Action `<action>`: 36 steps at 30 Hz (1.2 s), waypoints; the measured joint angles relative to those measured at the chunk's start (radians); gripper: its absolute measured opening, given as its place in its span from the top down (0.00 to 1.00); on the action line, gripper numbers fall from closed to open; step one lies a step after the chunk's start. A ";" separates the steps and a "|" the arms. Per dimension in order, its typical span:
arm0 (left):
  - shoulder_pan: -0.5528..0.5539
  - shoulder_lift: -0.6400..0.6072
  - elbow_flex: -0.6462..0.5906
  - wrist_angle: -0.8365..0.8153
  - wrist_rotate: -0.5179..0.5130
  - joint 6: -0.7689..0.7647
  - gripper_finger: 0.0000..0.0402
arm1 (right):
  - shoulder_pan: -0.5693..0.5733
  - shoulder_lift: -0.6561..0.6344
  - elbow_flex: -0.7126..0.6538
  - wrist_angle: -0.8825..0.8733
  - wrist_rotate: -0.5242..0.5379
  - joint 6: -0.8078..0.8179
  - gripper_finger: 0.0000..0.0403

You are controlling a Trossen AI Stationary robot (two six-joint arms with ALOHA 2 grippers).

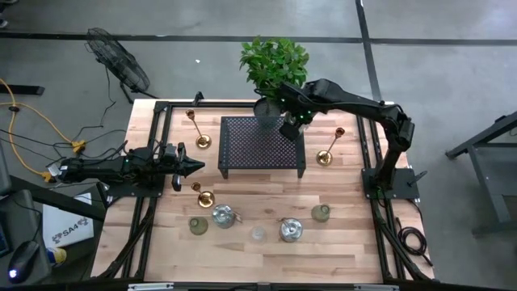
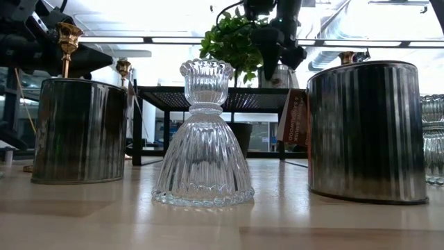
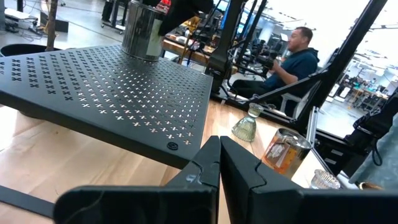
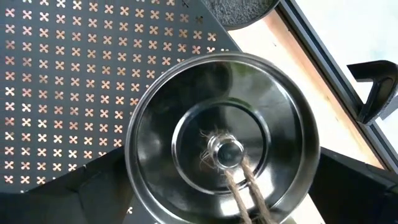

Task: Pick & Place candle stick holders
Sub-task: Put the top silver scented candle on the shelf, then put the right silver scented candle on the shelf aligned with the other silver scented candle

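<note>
My right gripper is over the far right corner of the black perforated stand, open around a shiny silver holder, which also shows in the left wrist view. My left gripper is shut and empty, left of the stand. Brass stick holders stand at the far left, the right and near my left gripper. Near the front edge stand two silver holders, two greenish ones and a clear glass one. My right gripper comes from above, pointing down, with one finger on each outer side of the silver holder's round wall. The holder is upright, its open top up, twine tied to the socket in its middle. Its base looks set on the stand's top.
A leafy potted plant stands at the stand's far edge, close behind my right gripper. Black frame rails run along the table's sides. A fan stands on the floor beyond the table. A seated person shows in the room.
</note>
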 joint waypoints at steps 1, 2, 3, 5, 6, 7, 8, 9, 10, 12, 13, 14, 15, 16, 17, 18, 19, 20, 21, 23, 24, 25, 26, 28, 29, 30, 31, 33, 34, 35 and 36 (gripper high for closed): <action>0.000 0.000 0.000 0.000 0.000 0.000 1.00 | 0.000 -0.003 0.000 0.001 0.000 0.004 0.01; 0.000 0.000 0.000 0.000 0.000 0.000 1.00 | 0.000 -0.004 0.000 0.002 0.000 0.009 0.01; 0.000 0.000 0.000 0.000 0.000 0.000 1.00 | 0.000 -0.006 0.000 0.005 -0.002 0.011 0.01; 0.000 0.000 0.000 0.000 0.000 0.000 1.00 | 0.001 -0.007 0.000 0.010 -0.007 0.011 0.01; 0.000 0.000 0.000 0.000 0.000 0.000 1.00 | 0.002 -0.008 0.000 0.012 -0.006 0.013 0.01; 0.000 0.000 0.000 0.000 0.000 0.000 1.00 | 0.002 -0.009 0.000 0.017 -0.005 0.014 0.01; 0.000 0.000 0.000 0.000 0.000 0.000 1.00 | 0.002 -0.009 0.000 0.025 -0.005 0.014 0.01; 0.000 0.000 0.000 0.000 0.000 0.000 1.00 | 0.002 -0.009 0.000 0.034 -0.006 0.014 0.01; 0.000 0.000 0.000 0.000 0.000 0.000 1.00 | 0.002 -0.009 0.000 0.036 -0.005 0.014 0.01; 0.000 0.000 0.000 0.000 0.000 0.000 1.00 | 0.002 -0.012 0.000 0.036 -0.005 0.014 0.01; 0.000 0.000 0.000 0.000 0.000 0.000 1.00 | 0.002 -0.012 0.000 0.036 -0.004 0.015 0.01; 0.000 0.000 0.000 0.000 0.000 0.000 1.00 | 0.002 -0.013 0.000 0.036 -0.005 0.015 0.01; 0.000 0.000 0.000 0.000 0.000 0.000 1.00 | 0.002 -0.013 0.000 0.035 -0.005 0.015 0.01; 0.000 0.000 0.000 0.000 0.000 0.000 1.00 | 0.002 -0.013 0.000 0.035 -0.004 0.015 0.01; 0.000 0.000 0.000 0.000 0.000 0.000 1.00 | 0.002 -0.013 0.000 0.033 -0.004 0.014 0.01; 0.000 0.000 0.000 0.000 0.000 0.000 1.00 | 0.002 -0.015 0.000 0.032 -0.005 0.014 0.01; 0.000 0.000 0.000 0.000 0.000 0.000 1.00 | 0.002 -0.017 0.000 0.032 -0.004 0.014 0.01; 0.000 0.000 0.000 0.000 0.000 0.000 1.00 | 0.002 -0.020 0.000 0.033 -0.004 0.015 0.01; 0.000 0.000 0.000 0.000 0.000 0.000 1.00 | 0.002 -0.027 0.000 0.032 -0.005 0.015 0.01; 0.000 0.000 0.000 0.000 0.000 0.000 1.00 | 0.002 -0.040 0.000 0.031 -0.004 0.015 0.01; 0.000 0.000 0.000 0.000 0.000 0.000 1.00 | 0.002 -0.050 0.000 0.031 -0.004 0.015 0.01; 0.000 0.000 0.000 0.000 0.000 0.000 1.00 | 0.002 -0.058 0.000 0.031 -0.003 0.015 0.01; 0.000 0.000 0.000 0.000 0.000 0.000 1.00 | 0.002 -0.068 0.000 0.031 -0.003 0.015 0.01; 0.000 0.000 0.000 0.000 0.000 0.000 1.00 | 0.002 -0.087 0.000 0.032 -0.002 0.021 0.01; 0.000 0.000 0.000 0.000 0.000 0.000 1.00 | 0.002 -0.096 0.000 0.032 -0.002 0.026 0.01; 0.000 0.000 0.000 0.000 0.000 0.000 1.00 | 0.002 -0.105 0.000 0.032 -0.002 0.031 0.01; 0.000 0.000 0.000 0.000 0.000 0.000 1.00 | 0.002 -0.114 0.000 0.031 -0.001 0.033 0.01; 0.000 0.000 0.000 0.000 0.000 0.000 1.00 | 0.002 -0.133 0.000 0.032 0.000 0.035 0.01; 0.000 0.000 0.000 0.000 0.000 0.000 1.00 | 0.002 -0.142 0.000 0.031 0.000 0.040 0.01; 0.000 0.000 0.000 0.000 0.000 0.000 1.00 | 0.002 -0.152 0.000 0.029 0.000 0.047 0.01; 0.000 0.000 0.000 0.000 0.000 0.000 1.00 | 0.002 -0.162 0.000 0.026 0.001 0.057 0.01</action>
